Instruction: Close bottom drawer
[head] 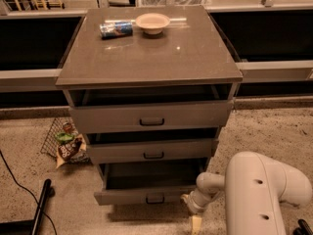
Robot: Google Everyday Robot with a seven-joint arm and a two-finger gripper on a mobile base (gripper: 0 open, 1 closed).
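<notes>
The bottom drawer [142, 196] of the grey cabinet stands pulled out, its dark inside showing behind the slim front with a small dark handle [155, 199]. The mid-sized drawer [152, 151] and the top drawer [150, 115] above it are each slightly out. My gripper [195, 223] hangs from the white arm [257, 190] at the bottom right, just right of and below the bottom drawer's right front corner, near the floor. I cannot tell whether it touches the drawer.
A cream bowl [152, 22] and a lying blue can [116, 29] sit on the cabinet top [146, 58]. A wire basket with snack bags [66, 142] lies on the floor left of the cabinet. A black pole and cable [39, 207] are at the bottom left.
</notes>
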